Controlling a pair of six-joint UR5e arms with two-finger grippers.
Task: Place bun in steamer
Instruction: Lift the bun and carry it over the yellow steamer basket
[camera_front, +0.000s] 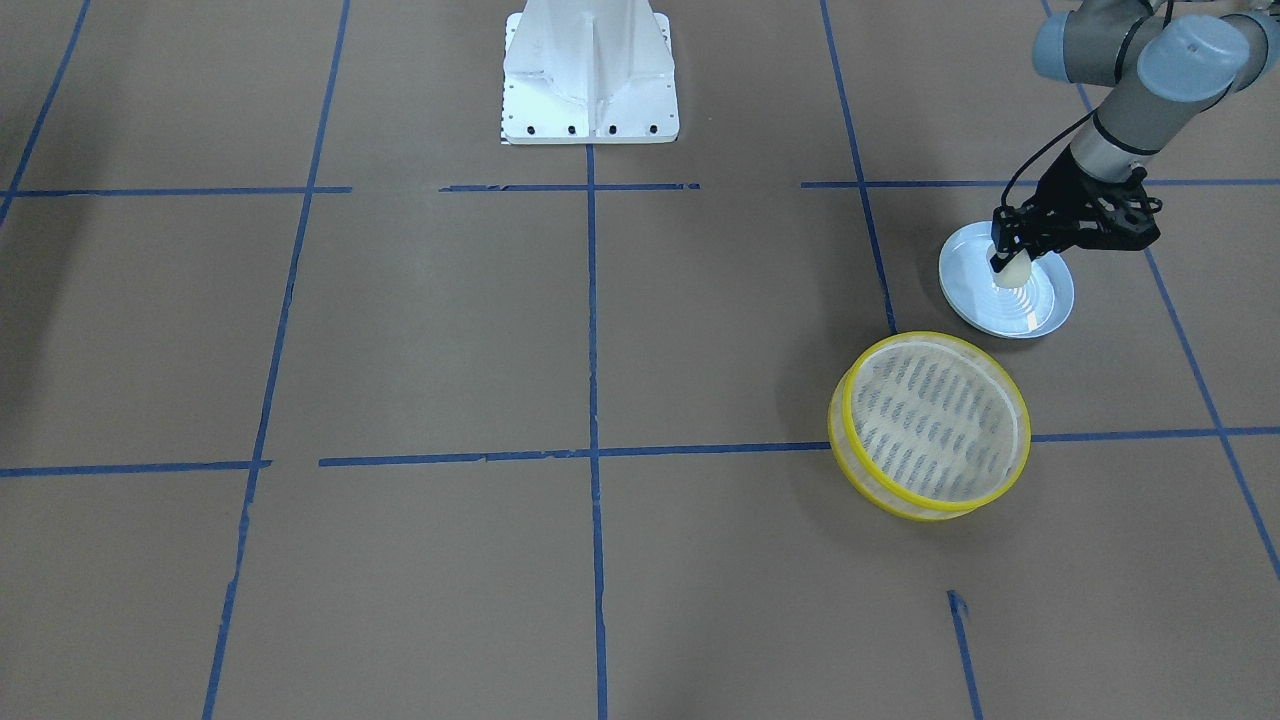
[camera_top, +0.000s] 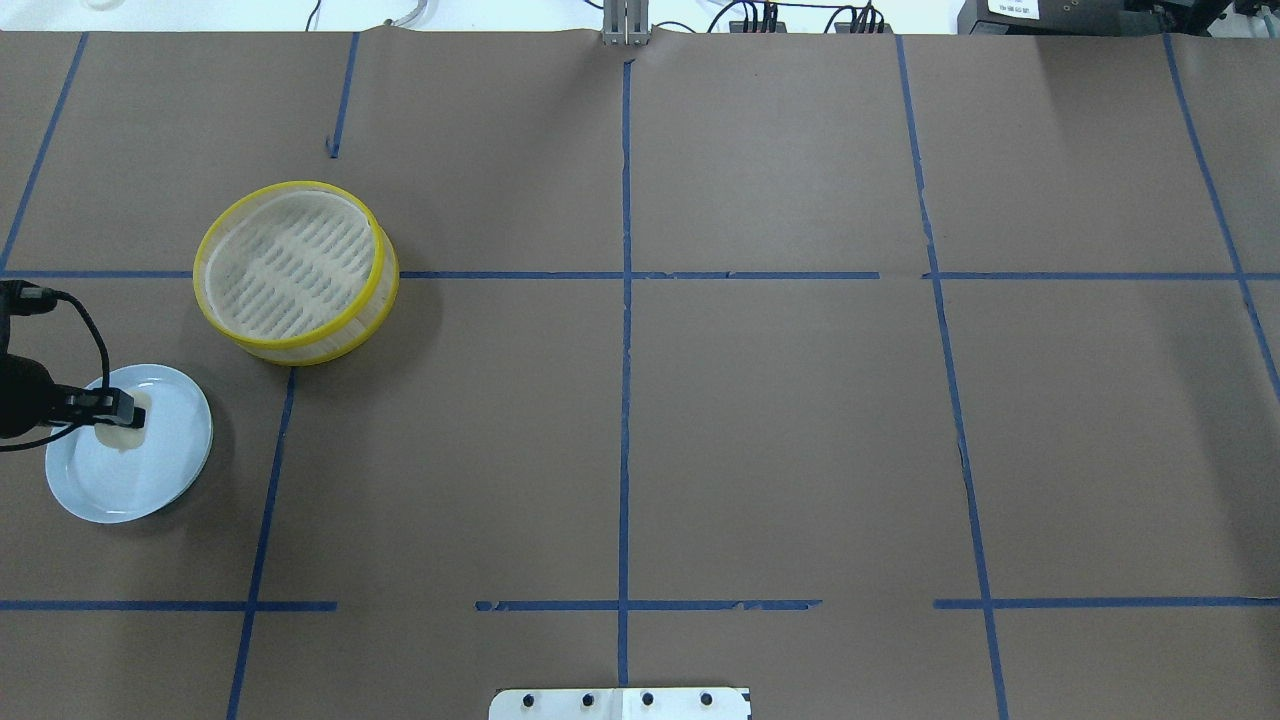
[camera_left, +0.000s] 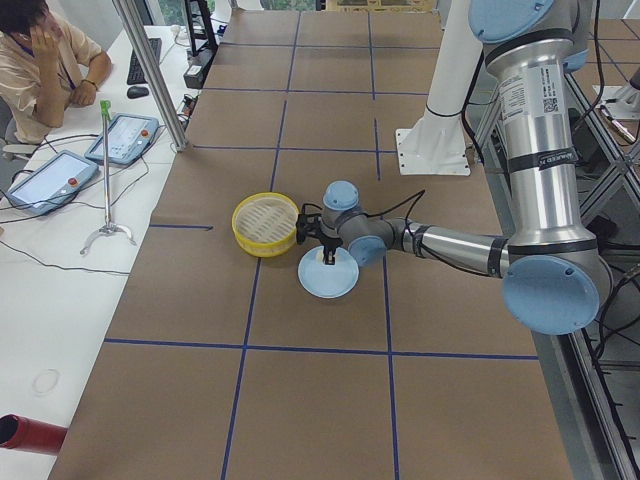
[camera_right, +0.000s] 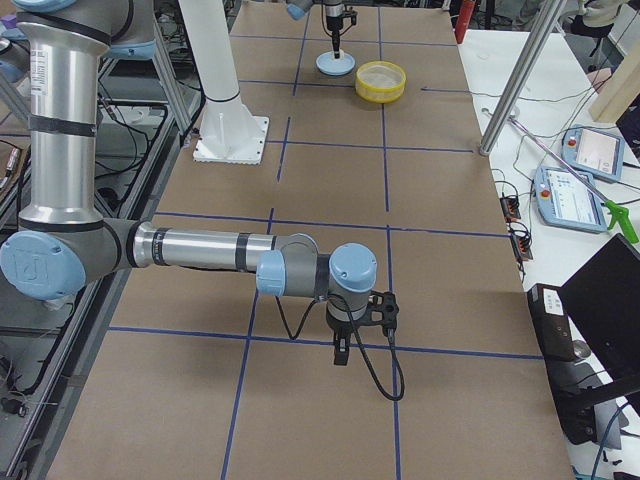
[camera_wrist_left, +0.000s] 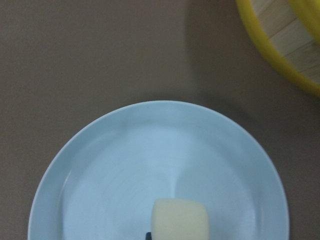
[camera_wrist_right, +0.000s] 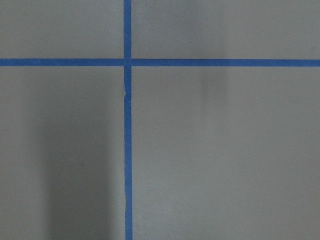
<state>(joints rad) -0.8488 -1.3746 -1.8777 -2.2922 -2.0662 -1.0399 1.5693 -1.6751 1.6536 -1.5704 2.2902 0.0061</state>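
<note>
left gripper (camera_front: 1005, 260) looks clamped on the bun (camera_wrist_left: 180, 220), low over the blue plate (camera_front: 1040, 305); risk: it squishes out, or clips the steamer (camera_front: 935, 420) rim if carried across too low

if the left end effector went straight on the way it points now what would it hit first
The pale blue plate, most likely: it sits just beneath the bun held in the left end effector.

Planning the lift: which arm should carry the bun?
Left. The left end effector holds the bun above the plate, beside the steamer; the right end effector hangs at the other end of the table.
</note>
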